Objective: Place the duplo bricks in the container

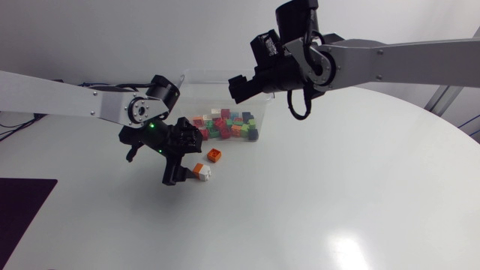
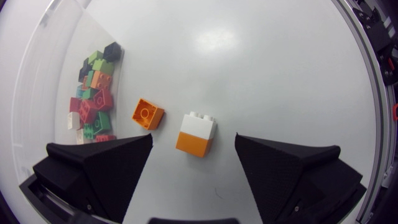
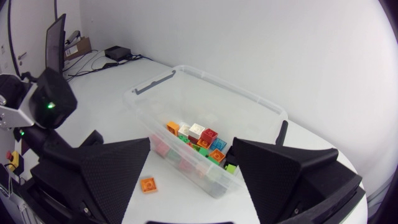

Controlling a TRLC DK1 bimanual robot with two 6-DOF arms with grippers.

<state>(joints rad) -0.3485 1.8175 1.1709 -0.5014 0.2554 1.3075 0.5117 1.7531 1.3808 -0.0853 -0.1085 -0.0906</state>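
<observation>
**Left gripper spread around a two-tone brick, right gripper open above the bin**

The left gripper [image 2: 193, 137] hung low over the white table [image 1: 337, 195] with its fingers set wide. A white-and-orange duplo stack [image 2: 196, 134] stood on the table between the fingertips, with bare tabletop on either side of it and neither finger touching it. Just beside that stack, towards the bin, lay a single orange duplo brick [image 2: 147, 114], also on the table and apart from both fingers.

The clear plastic container [image 1: 196, 94] sat at the far side of the table, near the left arm's elbow. A heap of mixed bricks [image 1: 225, 126], red, green, orange, white and dark ones, was gathered at the end closest to the two loose pieces.

The right gripper [image 3: 191, 143] was held up in the air above the container, its fingers parted and nothing between them. From its wrist view the heap showed in the gap ahead of the fingers, and the single orange brick lay outside the container's wall.
</observation>
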